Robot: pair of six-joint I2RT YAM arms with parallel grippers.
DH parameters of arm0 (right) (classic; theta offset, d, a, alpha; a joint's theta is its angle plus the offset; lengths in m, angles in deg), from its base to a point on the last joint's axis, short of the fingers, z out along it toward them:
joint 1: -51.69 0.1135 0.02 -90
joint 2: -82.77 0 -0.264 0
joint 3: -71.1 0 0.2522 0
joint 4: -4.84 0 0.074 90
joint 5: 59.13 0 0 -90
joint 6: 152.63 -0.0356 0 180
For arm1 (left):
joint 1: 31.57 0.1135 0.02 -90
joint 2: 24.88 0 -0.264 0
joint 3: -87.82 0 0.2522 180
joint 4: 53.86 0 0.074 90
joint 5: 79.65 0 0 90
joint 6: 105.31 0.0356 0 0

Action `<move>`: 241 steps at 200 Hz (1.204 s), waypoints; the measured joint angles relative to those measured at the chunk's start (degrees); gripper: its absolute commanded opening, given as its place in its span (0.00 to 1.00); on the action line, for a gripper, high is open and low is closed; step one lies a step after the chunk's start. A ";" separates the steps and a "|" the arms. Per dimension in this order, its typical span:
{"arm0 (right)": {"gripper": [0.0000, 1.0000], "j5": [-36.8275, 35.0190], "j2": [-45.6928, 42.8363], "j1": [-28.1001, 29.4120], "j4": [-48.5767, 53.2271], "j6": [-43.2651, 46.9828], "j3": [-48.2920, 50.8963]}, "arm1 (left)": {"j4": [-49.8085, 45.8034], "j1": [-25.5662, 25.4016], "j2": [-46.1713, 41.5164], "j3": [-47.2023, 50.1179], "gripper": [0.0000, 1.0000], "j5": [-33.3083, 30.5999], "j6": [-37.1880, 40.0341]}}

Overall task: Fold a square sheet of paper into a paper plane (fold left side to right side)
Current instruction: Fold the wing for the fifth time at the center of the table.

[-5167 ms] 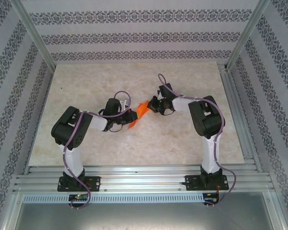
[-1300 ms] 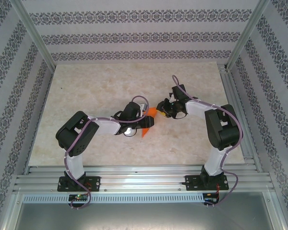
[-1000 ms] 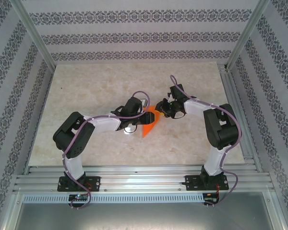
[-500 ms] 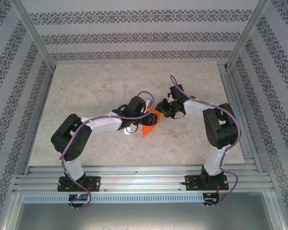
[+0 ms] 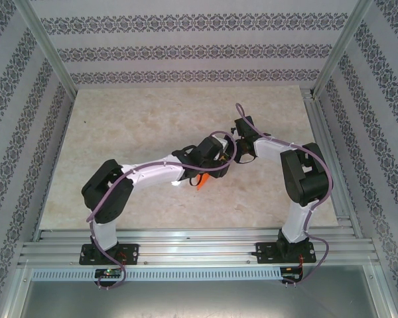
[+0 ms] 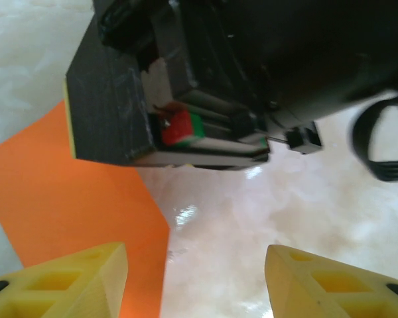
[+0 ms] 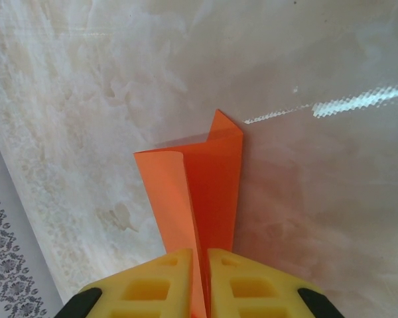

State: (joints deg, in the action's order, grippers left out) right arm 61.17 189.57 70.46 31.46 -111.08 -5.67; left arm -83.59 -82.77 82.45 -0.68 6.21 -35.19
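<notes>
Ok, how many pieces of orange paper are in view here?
1. One folded orange sheet near the middle of the table, pinched by the right gripper. The open left gripper hovers beside it. From above, the left arm covers most of it.

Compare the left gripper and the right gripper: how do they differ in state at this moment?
The left gripper has its jaws apart with nothing between them; the right gripper has its jaws shut on the folded orange paper. The left gripper's gap faces bare table, with the paper off to one side; the right gripper has the paper reaching straight ahead from its fingers. Both have yellow fingers.
</notes>
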 measured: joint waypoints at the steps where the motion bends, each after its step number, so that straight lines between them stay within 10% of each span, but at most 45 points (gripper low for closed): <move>1: 0.14 0.00 0.00 0.00 0.02 0.00 0.00 | -0.02 0.00 0.09 -0.07 0.56 -0.09 0.02; 47: 0.14 0.02 0.00 0.00 0.00 0.00 0.00 | -4.42 -0.31 5.88 -4.63 0.50 -3.65 1.25; 157: 0.19 -0.04 -0.04 -0.55 0.68 0.24 0.04 | -8.52 -1.01 7.76 -7.52 0.00 -6.54 1.40; 241: 0.29 -0.20 -10.49 -8.31 2.16 6.32 5.20 | -0.81 6.03 2.51 0.07 0.00 11.96 -4.52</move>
State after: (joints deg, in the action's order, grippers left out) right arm 60.97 179.08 62.15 33.63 -104.76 -0.46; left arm -84.40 -76.74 84.96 -0.62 18.16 -39.72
